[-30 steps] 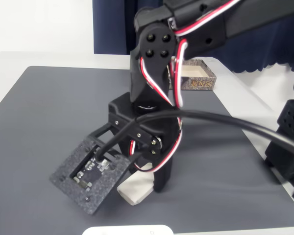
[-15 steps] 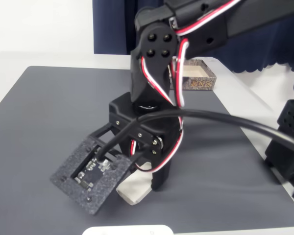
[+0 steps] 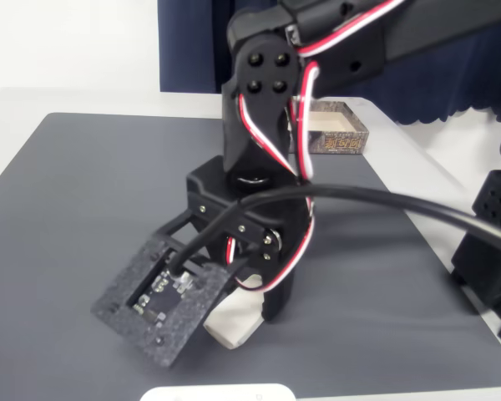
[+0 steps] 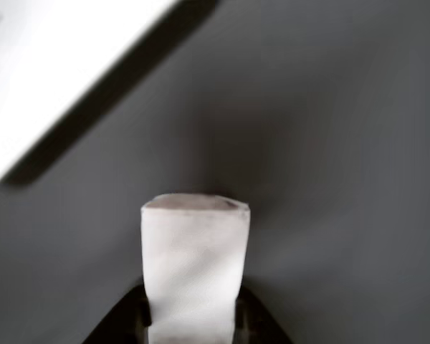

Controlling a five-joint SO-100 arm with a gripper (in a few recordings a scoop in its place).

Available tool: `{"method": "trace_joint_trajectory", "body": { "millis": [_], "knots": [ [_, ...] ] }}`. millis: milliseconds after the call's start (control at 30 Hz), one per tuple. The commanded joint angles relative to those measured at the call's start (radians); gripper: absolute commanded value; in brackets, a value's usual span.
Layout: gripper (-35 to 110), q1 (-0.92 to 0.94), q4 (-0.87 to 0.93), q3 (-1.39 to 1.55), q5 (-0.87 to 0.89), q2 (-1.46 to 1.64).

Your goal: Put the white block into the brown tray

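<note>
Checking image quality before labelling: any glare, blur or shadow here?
Wrist view: the white block is sharp, the pale surface at upper left is blown out above a dark shadow band. Fixed view: even light, the gripper shades the block.

In the fixed view we see our black arm reach in from the upper right and bend steeply down at the wrist, red and white wires looping along it and a thick black cable trailing off to the right. Our claw (image 3: 249, 311) hangs low at the near middle of the scene, pointing down, with the wrist camera's plate jutting toward the near left. In the wrist view the claw (image 4: 193, 315) has its two dark fingertips (image 4: 132, 315) pressed against both sides of the white block (image 4: 195, 269).
</note>
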Motion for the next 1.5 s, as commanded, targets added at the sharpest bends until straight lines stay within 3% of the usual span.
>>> {"method": "trace_joint_trajectory", "body": {
  "millis": [0, 467, 733, 1067, 1467],
  "knots": [
    [16, 0.023, 0.043, -0.009, 0.003, 0.100],
    [16, 0.166, 0.118, -0.011, -0.028, 0.302],
    [14, 0.383, 0.192, -0.149, -0.063, 0.314],
    [14, 0.710, 0.249, -0.365, -0.141, 0.222],
    [11, 0.991, 0.364, -0.815, -0.187, -0.123]
  ]
}}
